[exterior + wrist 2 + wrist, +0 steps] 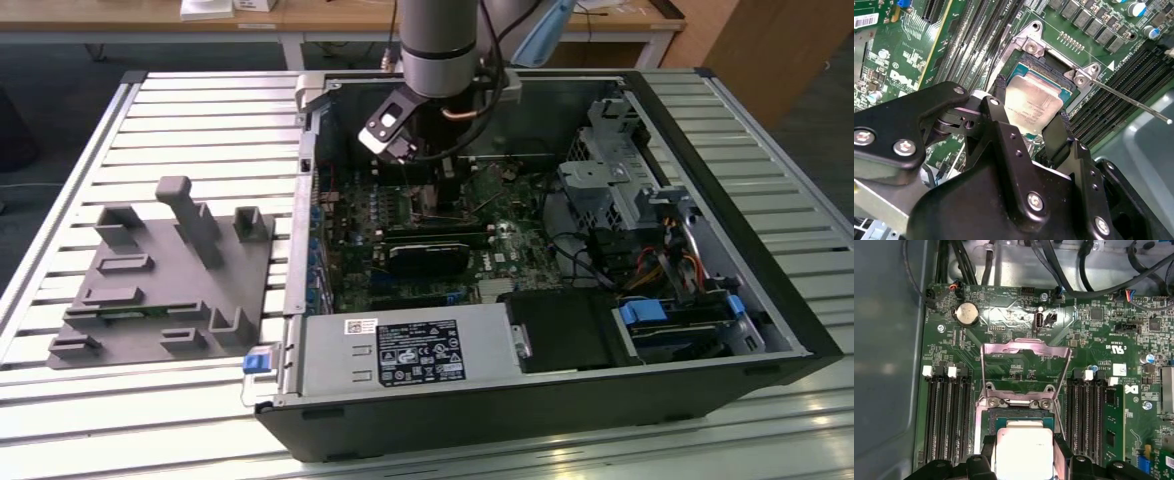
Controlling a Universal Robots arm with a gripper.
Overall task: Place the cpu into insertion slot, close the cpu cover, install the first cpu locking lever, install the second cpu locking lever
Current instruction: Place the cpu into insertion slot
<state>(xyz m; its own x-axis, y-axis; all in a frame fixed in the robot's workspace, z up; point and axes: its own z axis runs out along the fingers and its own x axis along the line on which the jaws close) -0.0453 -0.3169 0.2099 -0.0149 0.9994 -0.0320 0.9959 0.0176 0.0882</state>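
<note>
We see the gripper (1031, 107) clamping the cpu (1024, 454) over the insertion slot (1053, 64), with the cpu cover (1026, 346) raised and memory slots (946, 420) flanking. In the exterior view, a grey fixture (160, 270) lies at the computer case's (534, 425) nine o'clock.

An open computer case (534, 420) lies on a slatted metal table (200, 120). At the exterior view's left of the case, close to its wall, sits a grey plastic holder (160, 280) with upright posts. Inside the case, a labelled power box (400, 352) runs along the near wall, with a blue-tabbed drive bay (661, 320) beside it. Mid-case, a black card (430, 258) stands on the green board (1094, 340), which carries a round battery (966, 314). Beyond the case stands a wooden desk (334, 15).
</note>
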